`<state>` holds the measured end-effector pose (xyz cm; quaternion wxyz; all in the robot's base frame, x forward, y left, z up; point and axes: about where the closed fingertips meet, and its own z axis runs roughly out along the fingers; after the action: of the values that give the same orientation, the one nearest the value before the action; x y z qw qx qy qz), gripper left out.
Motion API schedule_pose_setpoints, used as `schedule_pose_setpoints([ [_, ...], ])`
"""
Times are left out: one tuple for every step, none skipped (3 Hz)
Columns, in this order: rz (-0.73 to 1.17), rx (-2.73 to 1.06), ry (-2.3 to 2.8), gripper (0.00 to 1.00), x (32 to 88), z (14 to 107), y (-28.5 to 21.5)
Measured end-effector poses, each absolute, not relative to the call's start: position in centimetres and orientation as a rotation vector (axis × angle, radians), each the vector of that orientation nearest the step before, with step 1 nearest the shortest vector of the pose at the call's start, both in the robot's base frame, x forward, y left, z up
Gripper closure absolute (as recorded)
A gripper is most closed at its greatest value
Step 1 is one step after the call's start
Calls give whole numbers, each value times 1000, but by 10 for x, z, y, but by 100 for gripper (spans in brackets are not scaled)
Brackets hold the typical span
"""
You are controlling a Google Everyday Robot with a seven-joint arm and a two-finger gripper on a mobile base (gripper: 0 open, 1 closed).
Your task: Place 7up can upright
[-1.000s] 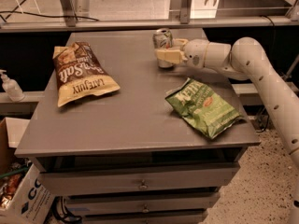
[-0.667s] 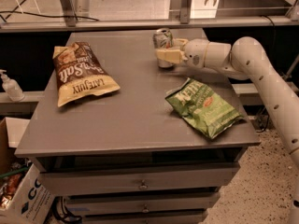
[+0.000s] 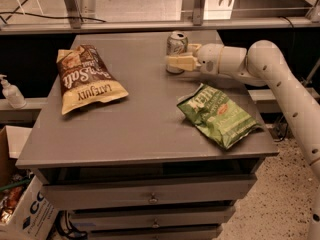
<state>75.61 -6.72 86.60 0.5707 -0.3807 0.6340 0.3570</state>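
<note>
one pump bottle (image 3: 11, 91): stood on a low shelf left of the table, well apart.
grey table (image 3: 140, 129): drawers are seen below its top.
brown chip bag (image 3: 87, 79): laid flat on the table's left side.
7up can (image 3: 176, 43): stood upright near the rear edge, right of centre.
gripper (image 3: 179, 56): set at the can's lower half, from the right.
fingers (image 3: 182, 62): widening around the can, one across its front, one behind.
green chip bag (image 3: 217, 115): laid flat near the right edge, in front of the gripper.
</note>
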Motion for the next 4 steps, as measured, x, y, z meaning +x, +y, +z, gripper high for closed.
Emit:
schedule_pose_setpoints([
  [803,-917,1552,0,747,854,-81],
  [772,-931,1596,0,739,849,-92],
  [719,-924,1625,0,726,852,-111],
  [640,-873,1635,0,708,865,-144],
])
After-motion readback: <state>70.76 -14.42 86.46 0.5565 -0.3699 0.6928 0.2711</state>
